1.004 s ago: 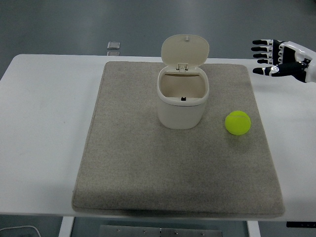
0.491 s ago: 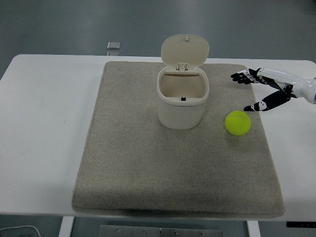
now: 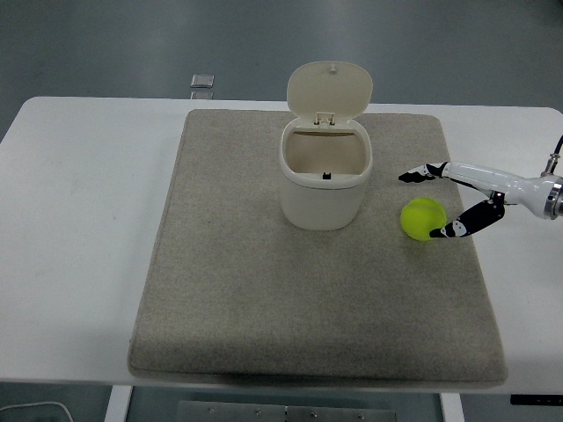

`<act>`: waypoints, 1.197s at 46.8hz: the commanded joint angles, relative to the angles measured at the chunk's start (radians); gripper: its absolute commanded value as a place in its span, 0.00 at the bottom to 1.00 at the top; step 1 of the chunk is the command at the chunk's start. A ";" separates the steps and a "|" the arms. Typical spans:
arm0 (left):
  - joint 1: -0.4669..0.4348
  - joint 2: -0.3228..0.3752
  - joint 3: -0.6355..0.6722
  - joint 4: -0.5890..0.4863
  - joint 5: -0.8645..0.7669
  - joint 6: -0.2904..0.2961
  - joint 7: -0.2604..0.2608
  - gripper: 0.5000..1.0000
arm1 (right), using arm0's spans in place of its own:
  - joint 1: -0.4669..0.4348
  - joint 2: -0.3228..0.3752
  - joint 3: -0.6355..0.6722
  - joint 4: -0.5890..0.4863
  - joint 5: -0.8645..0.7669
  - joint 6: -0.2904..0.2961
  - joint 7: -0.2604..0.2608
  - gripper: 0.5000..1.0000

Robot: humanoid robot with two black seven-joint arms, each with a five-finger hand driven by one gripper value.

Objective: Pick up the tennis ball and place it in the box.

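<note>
Your right hand point(image 3: 440, 200) reaches in from three o'clock, fingers spread and holding nothing, straddling the tennis ball point(image 3: 423, 218). The ball lies on the grey mat point(image 3: 264, 299), just at the nine o'clock side of your palm: the upper fingers point(image 3: 415, 175) pass at its twelve o'clock, while the thumb tip sits at its five o'clock, touching or nearly so. A ball has no long axis, so any closing line works. The box point(image 3: 325, 176) stands lid-up at the ball's ten o'clock.

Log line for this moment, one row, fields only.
phase: pre-grasp | right hand: open, straddling tennis ball | ball: on mat, not lifted | box: lid up, no ball inside | left hand: not in view
</note>
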 commanded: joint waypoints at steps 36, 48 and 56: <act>0.000 0.000 0.000 0.000 0.000 0.000 0.001 0.98 | -0.038 0.021 -0.004 -0.011 -0.068 -0.039 -0.008 0.71; 0.000 0.000 0.000 0.000 0.000 0.000 0.001 0.98 | -0.038 0.022 -0.011 -0.011 -0.071 -0.042 -0.008 0.52; 0.000 0.000 0.000 0.000 0.000 0.000 0.000 0.98 | -0.038 0.022 -0.014 -0.011 -0.073 -0.042 -0.008 0.38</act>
